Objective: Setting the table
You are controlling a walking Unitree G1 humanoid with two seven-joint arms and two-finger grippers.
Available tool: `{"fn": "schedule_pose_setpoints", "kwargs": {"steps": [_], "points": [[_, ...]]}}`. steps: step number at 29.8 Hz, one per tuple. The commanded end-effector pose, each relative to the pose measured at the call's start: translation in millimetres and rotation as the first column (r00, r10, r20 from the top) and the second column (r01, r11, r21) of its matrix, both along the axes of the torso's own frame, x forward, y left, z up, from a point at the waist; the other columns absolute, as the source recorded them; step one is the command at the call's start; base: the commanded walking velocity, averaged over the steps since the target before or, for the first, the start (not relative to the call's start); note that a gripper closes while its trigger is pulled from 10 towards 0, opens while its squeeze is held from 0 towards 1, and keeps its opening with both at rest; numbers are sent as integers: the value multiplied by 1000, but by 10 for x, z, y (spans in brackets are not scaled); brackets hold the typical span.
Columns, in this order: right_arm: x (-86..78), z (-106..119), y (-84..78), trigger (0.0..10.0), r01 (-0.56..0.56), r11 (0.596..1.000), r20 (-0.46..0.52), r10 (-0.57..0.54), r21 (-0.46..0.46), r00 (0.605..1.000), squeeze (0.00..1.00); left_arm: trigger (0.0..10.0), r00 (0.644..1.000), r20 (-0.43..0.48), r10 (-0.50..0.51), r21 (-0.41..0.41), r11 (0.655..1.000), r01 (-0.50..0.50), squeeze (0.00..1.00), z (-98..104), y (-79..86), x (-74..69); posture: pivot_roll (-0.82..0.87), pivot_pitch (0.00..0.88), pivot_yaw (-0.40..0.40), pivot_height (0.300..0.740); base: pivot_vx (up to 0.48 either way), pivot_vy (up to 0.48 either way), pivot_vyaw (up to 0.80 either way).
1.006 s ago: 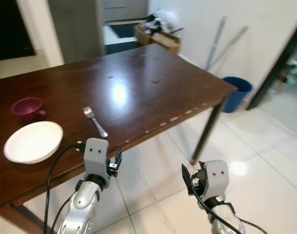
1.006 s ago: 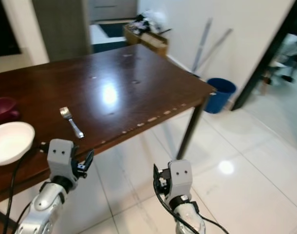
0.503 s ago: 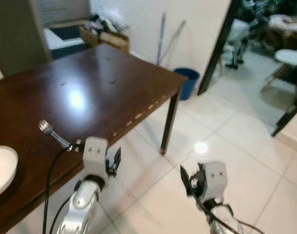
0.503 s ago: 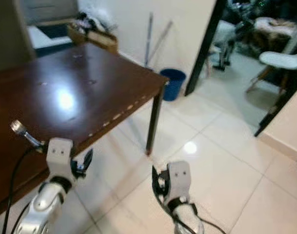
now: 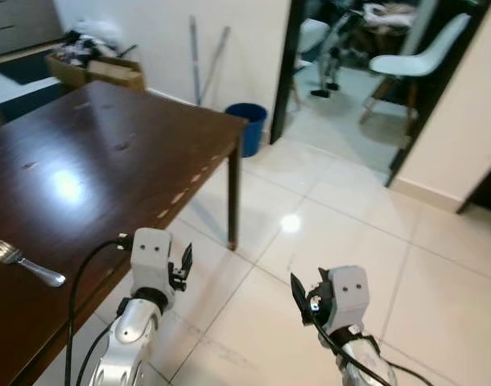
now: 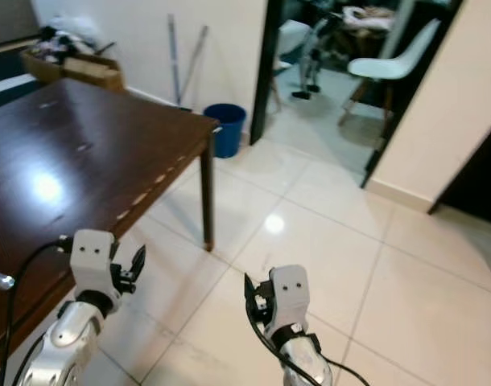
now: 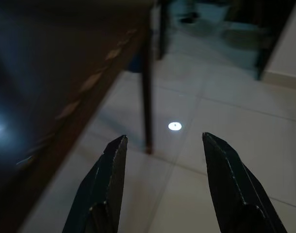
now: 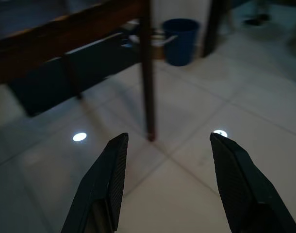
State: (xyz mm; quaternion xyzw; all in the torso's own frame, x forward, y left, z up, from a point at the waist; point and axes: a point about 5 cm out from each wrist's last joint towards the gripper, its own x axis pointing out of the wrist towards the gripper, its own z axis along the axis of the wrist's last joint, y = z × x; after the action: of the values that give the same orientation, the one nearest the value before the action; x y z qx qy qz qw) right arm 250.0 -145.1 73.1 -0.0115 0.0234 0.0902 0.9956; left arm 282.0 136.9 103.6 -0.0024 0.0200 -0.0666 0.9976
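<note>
Left eye view: dark wooden table (image 5: 109, 153), tiled floor (image 5: 366, 233).

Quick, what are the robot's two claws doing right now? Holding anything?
Left claw: open, holding nothing.
Right claw: open, holding nothing.

Dark wooden table (image 5: 109, 153) at 10 o'clock, glossy, one light glare. White tiled floor (image 5: 439, 265) from 3 to 6. Blue bin (image 5: 249, 125) near 12 against white wall (image 5: 245, 40). Open doorway (image 5: 350, 72) at 1, white chair (image 5: 418, 60) beyond.
</note>
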Motion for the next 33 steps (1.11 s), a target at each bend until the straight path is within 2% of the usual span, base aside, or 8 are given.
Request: {"fn": "schedule_pose_setpoints", "kwargs": {"steps": [1,12,33], "points": [[-6,-18,-17,10000,9,1000,-9,-9,1,1000,0,10000,1000,-9,0,16,1000,0,0,-42,0,-8,-144,0,74,740,337,0,-800],[-11,-12,-25,10000,10,1000,-3,-10,-5,1000,0,10000,1000,-1,-5,6,1000,5,0,-34,-12,0,-149,0,75,740,480,0,0],[-18,-22,-24,10000,7,1000,-13,-7,0,1000,0,10000,1000,-4,-9,-5,1000,9,0,-42,-32,12,-151,0,73,740,445,0,-779]]}}
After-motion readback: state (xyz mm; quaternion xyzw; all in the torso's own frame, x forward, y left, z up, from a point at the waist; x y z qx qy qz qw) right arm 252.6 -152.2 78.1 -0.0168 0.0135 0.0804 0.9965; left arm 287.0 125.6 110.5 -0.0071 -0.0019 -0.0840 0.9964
